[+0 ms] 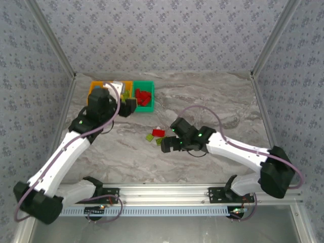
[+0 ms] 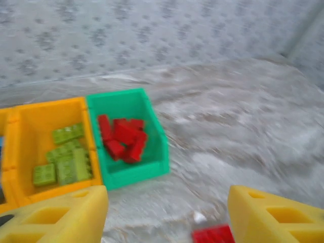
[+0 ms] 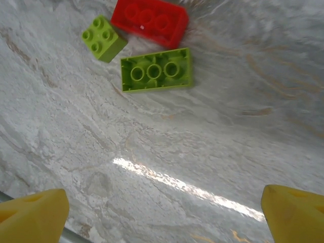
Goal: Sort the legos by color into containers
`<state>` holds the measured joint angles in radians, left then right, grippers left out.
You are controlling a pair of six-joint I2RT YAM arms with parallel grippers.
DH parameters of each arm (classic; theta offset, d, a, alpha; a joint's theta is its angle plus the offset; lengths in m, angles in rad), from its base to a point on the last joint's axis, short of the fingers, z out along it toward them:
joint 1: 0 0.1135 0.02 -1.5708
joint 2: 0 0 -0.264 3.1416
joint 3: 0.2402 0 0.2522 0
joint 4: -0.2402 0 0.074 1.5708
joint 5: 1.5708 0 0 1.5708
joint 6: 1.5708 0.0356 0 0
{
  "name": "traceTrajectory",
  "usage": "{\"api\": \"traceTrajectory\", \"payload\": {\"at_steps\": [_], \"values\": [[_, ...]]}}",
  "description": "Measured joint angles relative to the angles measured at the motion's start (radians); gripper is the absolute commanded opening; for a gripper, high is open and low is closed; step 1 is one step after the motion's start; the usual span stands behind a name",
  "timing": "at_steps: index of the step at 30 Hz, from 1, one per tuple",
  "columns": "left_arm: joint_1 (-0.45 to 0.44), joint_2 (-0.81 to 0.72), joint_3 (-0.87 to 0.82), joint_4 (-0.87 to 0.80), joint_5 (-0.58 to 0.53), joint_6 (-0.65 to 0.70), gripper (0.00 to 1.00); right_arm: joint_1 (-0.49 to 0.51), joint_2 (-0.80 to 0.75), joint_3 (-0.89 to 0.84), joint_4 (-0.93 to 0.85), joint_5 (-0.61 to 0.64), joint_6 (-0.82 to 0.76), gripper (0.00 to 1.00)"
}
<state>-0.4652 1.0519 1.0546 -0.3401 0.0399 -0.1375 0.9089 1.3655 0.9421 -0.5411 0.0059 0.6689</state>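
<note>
Yellow fingers (image 3: 30, 215) of the right gripper (image 3: 162, 217) sit in the bottom corners of its wrist view. They are spread wide with nothing held, and only bare table (image 3: 202, 152) lies between them. The gripper hovers over the marbled surface.

Ahead of it are three loose legos, close together:
- red brick (image 3: 149, 20), hollow underside up
- long lime brick (image 3: 157, 70), just beside the red one, hollow underside up
- small lime brick (image 3: 104, 38), studs up, by the red brick's end

Cannot tell whether the red and long lime bricks touch.

Overhead, the cluster lies mid-table, just left of the right gripper's tip and well apart from the bins.

Left gripper (image 2: 167, 217) is partly open and empty, up near the bins. Its wrist view is blurred. The red brick shows at the bottom edge of that view, on the table between the fingers, cut off by the frame.

Bins stand joined in a row at the table's far left. Green bin (image 2: 136, 174) holds a heap of red bricks (image 2: 121, 139). Orange bin (image 2: 45, 116), joined on the green bin's left, holds lime bricks (image 2: 63, 162), several of them studs up. Second orange bin (image 1: 94, 85) ends the row; its contents are unclear. Overhead, the left arm covers much of both orange bins.
</note>
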Motion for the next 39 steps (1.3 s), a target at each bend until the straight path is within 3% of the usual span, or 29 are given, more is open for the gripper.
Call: {"api": "traceTrajectory", "payload": {"at_steps": [4,8,13,21,23,27,31,35,39], "values": [[-0.026,-0.133,-0.095,-0.138,0.11,0.206,0.72,0.021,0.127,0.053,0.022,0.034,0.006,1.0],[-0.029,-0.233,-0.211,-0.271,0.19,0.391,0.85,0.021,0.269,0.149,0.032,0.052,0.005,1.0],[-0.029,-0.307,-0.351,-0.38,0.303,0.639,0.93,0.021,0.438,0.278,0.037,0.077,-0.013,1.0],[-0.029,-0.369,-0.485,-0.389,0.473,0.89,0.97,0.032,0.598,0.397,-0.001,0.13,-0.094,0.71],[-0.029,-0.371,-0.491,-0.383,0.494,0.912,0.98,0.037,0.6,0.397,-0.012,0.13,-0.101,0.7],[-0.029,-0.381,-0.501,-0.355,0.517,0.941,0.99,0.039,0.6,0.398,-0.012,0.134,-0.106,0.57],[-0.029,-0.408,-0.512,-0.316,0.52,0.944,0.99,0.041,0.583,0.396,-0.016,0.134,-0.109,0.55],[-0.022,-0.47,-0.557,-0.209,0.475,0.829,0.99,0.05,0.474,0.381,-0.01,0.137,-0.117,0.55],[0.05,-0.499,-0.589,-0.079,0.403,0.619,0.99,0.052,0.307,0.364,0.111,0.131,-0.155,0.54]]}}
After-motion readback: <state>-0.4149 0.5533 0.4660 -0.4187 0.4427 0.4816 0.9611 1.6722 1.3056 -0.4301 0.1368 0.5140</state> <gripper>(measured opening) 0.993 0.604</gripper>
